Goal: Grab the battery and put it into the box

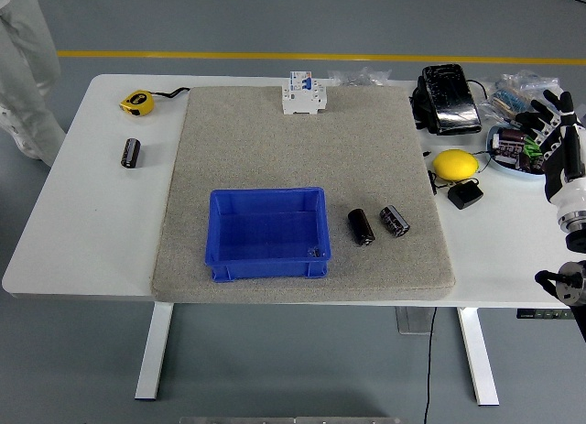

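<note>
Two black cylindrical batteries lie on the grey mat to the right of the blue box (266, 233): one battery (361, 227) nearer the box, a second battery (395, 221) just right of it. A third battery (132, 153) lies on the bare table at the left. The blue box is open-topped and holds nothing. My right hand (549, 122) is raised at the right edge, fingers spread, holding nothing, well right of the batteries. My left hand is out of sight.
A white circuit breaker (304, 94) stands at the mat's far edge. A yellow tape measure (137, 101) is far left. A black device (449, 98), a yellow lemon-shaped object (455, 164), a black adapter (465, 195) and a dish of parts (513, 147) crowd the right side. A person in white stands at top left.
</note>
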You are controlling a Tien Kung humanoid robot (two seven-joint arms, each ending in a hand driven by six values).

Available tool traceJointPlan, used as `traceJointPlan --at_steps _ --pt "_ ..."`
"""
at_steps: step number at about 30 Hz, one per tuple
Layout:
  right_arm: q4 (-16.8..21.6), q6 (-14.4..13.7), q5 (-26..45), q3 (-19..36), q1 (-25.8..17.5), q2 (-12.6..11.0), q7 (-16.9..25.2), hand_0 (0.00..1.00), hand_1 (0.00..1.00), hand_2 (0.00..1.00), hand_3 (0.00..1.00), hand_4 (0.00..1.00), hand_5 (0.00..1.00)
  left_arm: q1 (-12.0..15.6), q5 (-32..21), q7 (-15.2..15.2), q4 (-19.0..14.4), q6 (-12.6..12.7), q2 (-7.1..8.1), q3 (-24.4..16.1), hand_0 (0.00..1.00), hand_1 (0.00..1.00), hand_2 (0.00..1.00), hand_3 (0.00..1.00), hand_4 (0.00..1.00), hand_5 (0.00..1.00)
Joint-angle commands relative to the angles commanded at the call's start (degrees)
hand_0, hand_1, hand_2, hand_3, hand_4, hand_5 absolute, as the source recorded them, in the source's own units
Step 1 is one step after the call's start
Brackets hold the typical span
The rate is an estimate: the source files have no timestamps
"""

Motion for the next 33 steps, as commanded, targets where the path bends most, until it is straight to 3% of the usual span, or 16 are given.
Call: traceJointPlan --at_steps 5,6,11,12,17,18,21,23,24,29,30,33 --pt "0.3 0.0 -6.4 -0.1 0.4 -1.0 -1.5 0.805 0.795 0.826 0.846 0.998 0.944 0.0 0.3 0.1 0.0 0.0 -0.01 -0.3 0.726 0.686 0.780 0.703 0.719 0.524" --pt "0.3 0.0 -8.3 -0.2 0.5 -1.2 -1.8 0.794 0.794 0.810 0.839 0.998 0.721 -0.1 0.4 0.2 0.0 0.0 -0.01 -0.3 0.726 0.689 0.782 0.703 0.719 0.523" --pt "1.6 4.7 -20.5 -2.4 2.1 -5.4 -5.1 0.794 0.794 0.810 0.839 0.998 0.721 -0.1 1.0 0.4 0.0 -0.2 0.05 -0.7 0.726 0.689 0.782 0.703 0.719 0.523" --pt "2.1 5.7 -22.7 -3.0 2.6 -6.3 -5.4 0.805 0.805 0.821 0.855 0.998 0.515 -0.2 1.1 0.5 0.0 -0.2 0.06 -0.8 0.725 0.688 0.782 0.703 0.722 0.525" --pt "4.7 9.1 -35.0 -8.2 6.1 -11.1 -5.3 0.805 0.805 0.821 0.855 0.998 0.515 -0.3 1.4 0.6 0.0 -0.2 0.18 -0.9 0.725 0.688 0.782 0.703 0.722 0.525" --pt "5.0 9.3 -37.3 -9.5 6.9 -11.9 -5.0 0.795 0.798 0.816 0.852 0.998 0.376 -0.3 1.5 0.6 0.0 -0.1 0.20 -0.9 0.725 0.684 0.778 0.702 0.722 0.527" --pt "5.1 8.1 -44.7 -14.1 9.8 -14.0 -3.8 0.795 0.798 0.816 0.852 0.998 0.376 -0.3 1.4 0.6 0.0 -0.1 0.22 -1.0 0.725 0.684 0.778 0.702 0.722 0.527" --pt "3.9 4.6 -49.6 -17.9 12.1 -15.2 -1.7 0.795 0.798 0.816 0.852 0.998 0.376 -0.3 1.1 0.5 0.0 0.0 0.26 -0.8 0.725 0.684 0.778 0.702 0.722 0.527" --pt "3.3 3.1 -52.2 -19.7 13.1 -15.6 -1.0 0.717 0.671 0.686 0.707 0.992 0.139 -0.3 1.1 0.5 0.0 0.0 0.26 -0.8 0.724 0.682 0.778 0.704 0.721 0.523" --pt "1.3 0.2 -63.9 -26.4 16.7 -16.0 0.3 0.717 0.671 0.686 0.707 0.992 0.139 -0.3 1.0 0.5 0.0 0.1 0.24 -0.7 0.724 0.682 0.778 0.704 0.721 0.523" --pt "0.8 -0.4 -66.1 -28.1 17.6 -15.9 0.5 0.703 0.675 0.701 0.734 0.972 0.075 -0.3 1.0 0.5 0.0 0.1 0.24 -0.8 0.726 0.681 0.778 0.705 0.722 0.525" --pt "-0.8 -1.3 -72.7 -33.2 20.3 -15.2 0.9 0.703 0.675 0.701 0.734 0.972 0.075 -0.3 1.2 0.7 -0.1 0.1 0.22 -0.9 0.726 0.681 0.778 0.705 0.722 0.525"
